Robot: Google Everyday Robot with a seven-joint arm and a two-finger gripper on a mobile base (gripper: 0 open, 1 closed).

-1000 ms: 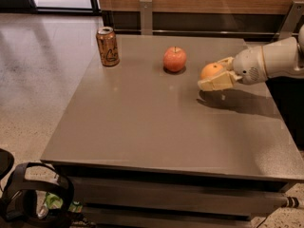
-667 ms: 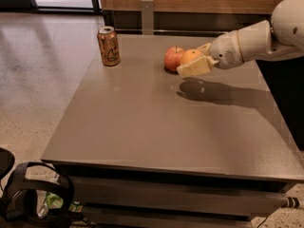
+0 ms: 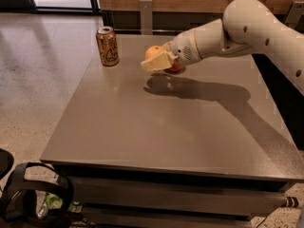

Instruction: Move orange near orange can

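Note:
The orange (image 3: 153, 52) is round and evenly orange. My gripper (image 3: 156, 60) is shut on it and holds it above the grey table (image 3: 156, 127), right of the can. The orange can (image 3: 108, 46) stands upright near the table's far left corner, about a hand's width left of the held orange. My white arm (image 3: 247, 27) reaches in from the right and casts a shadow on the table below.
A red-pink apple (image 3: 175, 68) sits on the table just behind my gripper, mostly hidden by it. A wooden wall runs behind the table. A black looped object (image 3: 33, 194) lies on the floor at the lower left.
My gripper has carried the orange leftward across the table, past the apple, and closer to the can. The can and the apple have not moved.

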